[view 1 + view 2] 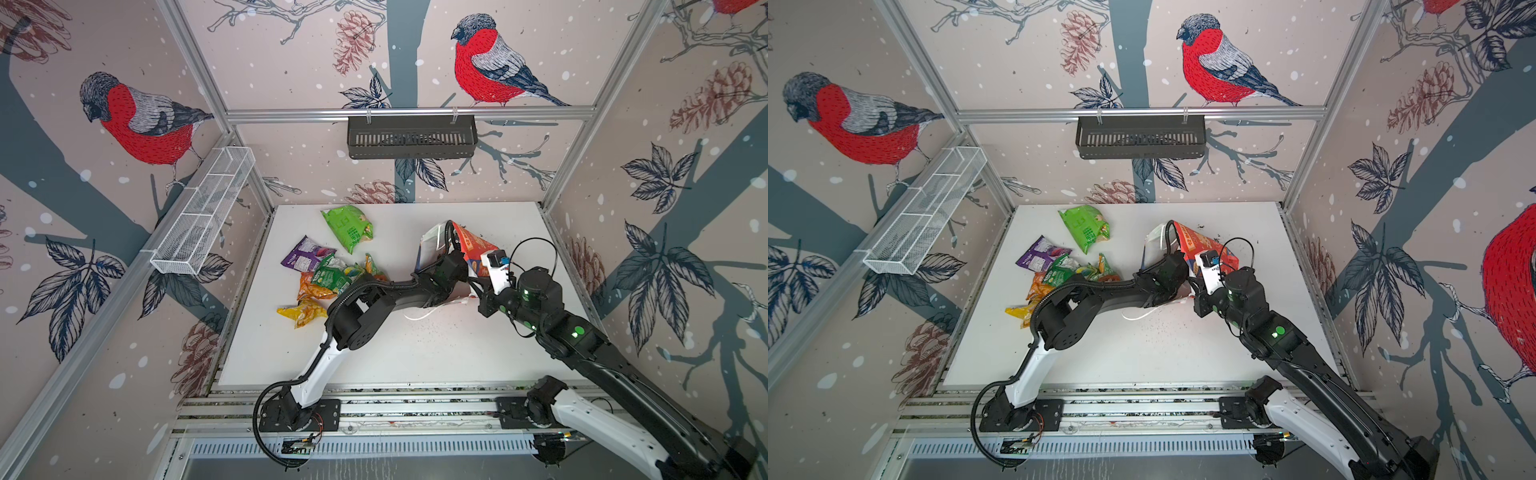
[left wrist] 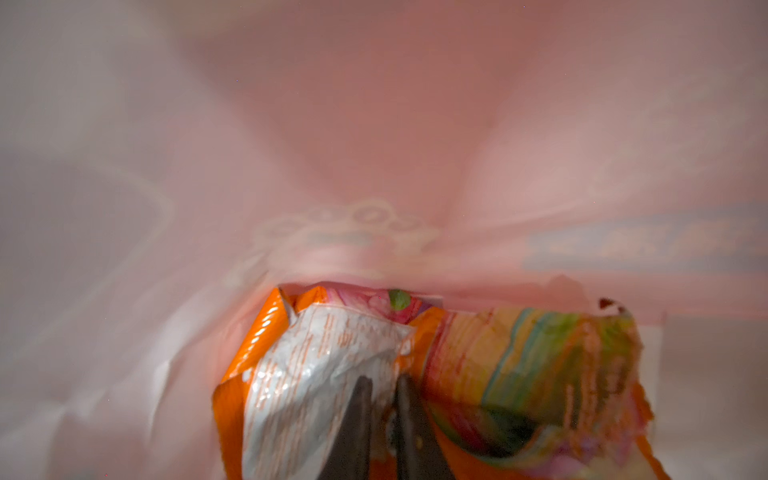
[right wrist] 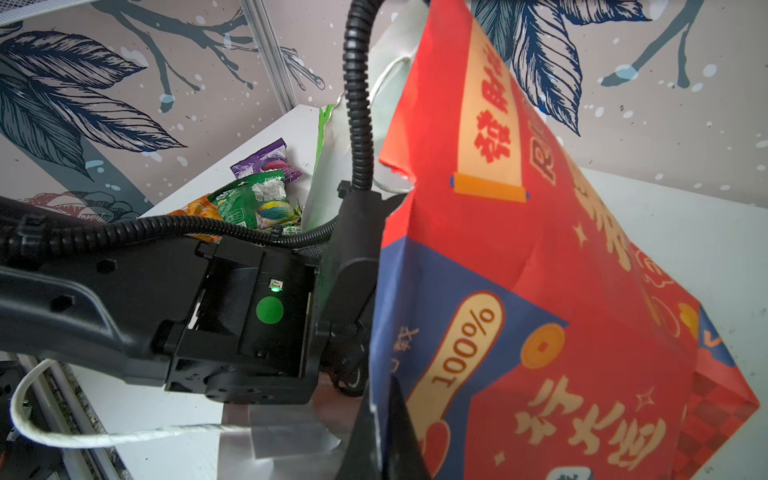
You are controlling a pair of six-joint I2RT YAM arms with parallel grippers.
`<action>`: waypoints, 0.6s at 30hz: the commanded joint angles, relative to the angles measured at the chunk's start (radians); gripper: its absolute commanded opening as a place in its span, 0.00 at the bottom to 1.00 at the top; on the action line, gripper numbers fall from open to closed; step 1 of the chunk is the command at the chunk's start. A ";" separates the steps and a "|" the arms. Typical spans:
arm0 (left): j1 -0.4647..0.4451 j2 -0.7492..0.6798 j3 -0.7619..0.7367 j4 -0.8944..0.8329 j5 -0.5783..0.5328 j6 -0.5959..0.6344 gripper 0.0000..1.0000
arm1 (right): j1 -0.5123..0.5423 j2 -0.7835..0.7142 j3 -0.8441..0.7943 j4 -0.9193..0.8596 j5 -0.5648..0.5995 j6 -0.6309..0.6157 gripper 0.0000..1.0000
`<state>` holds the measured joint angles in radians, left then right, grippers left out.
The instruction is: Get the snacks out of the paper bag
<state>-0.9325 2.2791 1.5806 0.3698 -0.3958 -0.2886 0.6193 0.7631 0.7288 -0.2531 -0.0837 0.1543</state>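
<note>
Grab step: left pincer [image 2: 384,386] inside paper bag [image 3: 540,249], pinched nearly closed on orange snack packet [image 2: 299,357]; right pincer [image 3: 380,399] clamps bag rim. Next: withdraw straight out, drop on surface [image 1: 415,353].

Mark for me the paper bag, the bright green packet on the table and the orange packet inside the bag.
paper bag [image 3: 582,257]: right wrist view, on its red side panel.
bright green packet [image 1: 348,227]: a top view, on its middle.
orange packet [image 2: 316,365]: left wrist view, on its silvery panel.
</note>
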 commanded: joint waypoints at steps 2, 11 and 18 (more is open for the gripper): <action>0.002 -0.012 -0.015 -0.054 -0.033 0.013 0.00 | -0.006 -0.011 0.004 0.077 -0.053 0.005 0.00; 0.003 -0.115 -0.143 0.013 -0.026 0.021 0.00 | -0.021 -0.008 0.003 0.075 -0.019 0.013 0.00; 0.003 -0.189 -0.211 0.041 0.008 0.023 0.00 | -0.024 0.002 0.006 0.074 -0.004 0.017 0.00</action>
<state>-0.9321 2.1159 1.3838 0.3683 -0.4011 -0.2638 0.5945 0.7620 0.7292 -0.2180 -0.1043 0.1616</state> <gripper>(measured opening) 0.051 0.048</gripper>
